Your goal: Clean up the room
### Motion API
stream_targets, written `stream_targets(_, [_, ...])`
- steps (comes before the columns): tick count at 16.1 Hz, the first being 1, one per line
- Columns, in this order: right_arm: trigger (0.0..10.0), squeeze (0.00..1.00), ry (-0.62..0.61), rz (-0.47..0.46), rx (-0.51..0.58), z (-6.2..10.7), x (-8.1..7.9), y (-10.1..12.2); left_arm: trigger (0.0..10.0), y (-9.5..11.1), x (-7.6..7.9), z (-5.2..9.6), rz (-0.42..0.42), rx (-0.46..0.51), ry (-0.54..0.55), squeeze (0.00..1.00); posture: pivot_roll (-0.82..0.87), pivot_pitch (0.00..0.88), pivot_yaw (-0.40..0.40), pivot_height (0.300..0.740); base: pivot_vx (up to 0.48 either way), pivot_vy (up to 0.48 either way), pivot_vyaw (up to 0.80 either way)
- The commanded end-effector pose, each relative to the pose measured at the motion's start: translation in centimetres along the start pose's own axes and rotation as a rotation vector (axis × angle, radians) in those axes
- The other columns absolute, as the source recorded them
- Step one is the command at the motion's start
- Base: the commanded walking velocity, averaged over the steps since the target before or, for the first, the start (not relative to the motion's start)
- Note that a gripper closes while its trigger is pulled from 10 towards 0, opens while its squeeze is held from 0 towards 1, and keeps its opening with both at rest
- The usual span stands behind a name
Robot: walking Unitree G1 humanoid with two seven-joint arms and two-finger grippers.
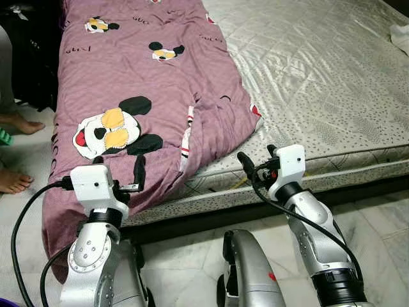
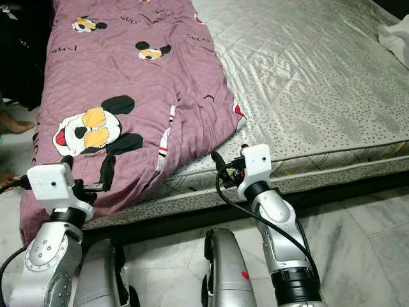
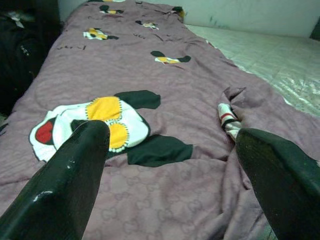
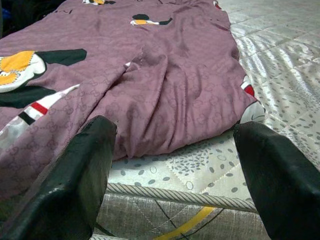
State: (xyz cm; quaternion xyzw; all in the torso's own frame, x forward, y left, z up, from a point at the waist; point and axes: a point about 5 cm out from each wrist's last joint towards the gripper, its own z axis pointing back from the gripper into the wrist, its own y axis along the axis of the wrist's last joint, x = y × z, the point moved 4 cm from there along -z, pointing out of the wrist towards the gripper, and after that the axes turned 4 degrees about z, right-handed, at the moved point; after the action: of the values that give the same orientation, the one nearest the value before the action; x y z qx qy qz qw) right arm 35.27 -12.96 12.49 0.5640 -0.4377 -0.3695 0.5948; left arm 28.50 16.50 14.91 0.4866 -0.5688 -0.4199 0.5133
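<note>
A person's bare feet (image 1: 14,152) are standing on the floor at far left, beside the bed. The purple blanket (image 1: 140,83) with cartoon mouse prints is lying lengthwise along the left side of the quilted mattress (image 1: 319,83), its near end draping over the edge. The left gripper (image 1: 118,171) is hovering just at that draped end, fingers spread wide, holding nothing. The right gripper (image 1: 257,157) is sitting at the mattress edge, just right of the blanket's near corner, fingers also wide apart and empty. White cloth (image 1: 401,37) is lying at far right.
</note>
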Motion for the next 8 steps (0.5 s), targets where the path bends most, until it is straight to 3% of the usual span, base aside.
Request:
stream_targets(1, [10.0, 0.0, -0.003, 0.005, -0.011, 0.12, 0.21, -0.39, 10.0, -0.12, 0.16, 0.19, 0.003, -0.005, -0.015, 0.0, -0.03, 0.192, -0.049, 0.555, 0.322, 0.0, 0.0])
stream_targets(4, [10.0, 0.0, -0.004, 0.009, -0.014, 0.21, 0.27, -0.52, 10.0, -0.3, 0.09, 0.29, -0.006, -0.012, -0.003, 0.0, -0.03, 0.19, -0.05, 0.555, 0.303, 0.0, 0.0])
stream_targets(8, [10.0, 0.0, -0.005, 0.018, -0.014, 0.28, 0.39, -0.57, 10.0, -0.49, 0.06, 0.34, -0.007, -0.02, 0.002, 0.0, -0.03, 0.186, -0.048, 0.555, 0.0, 0.0, 0.0])
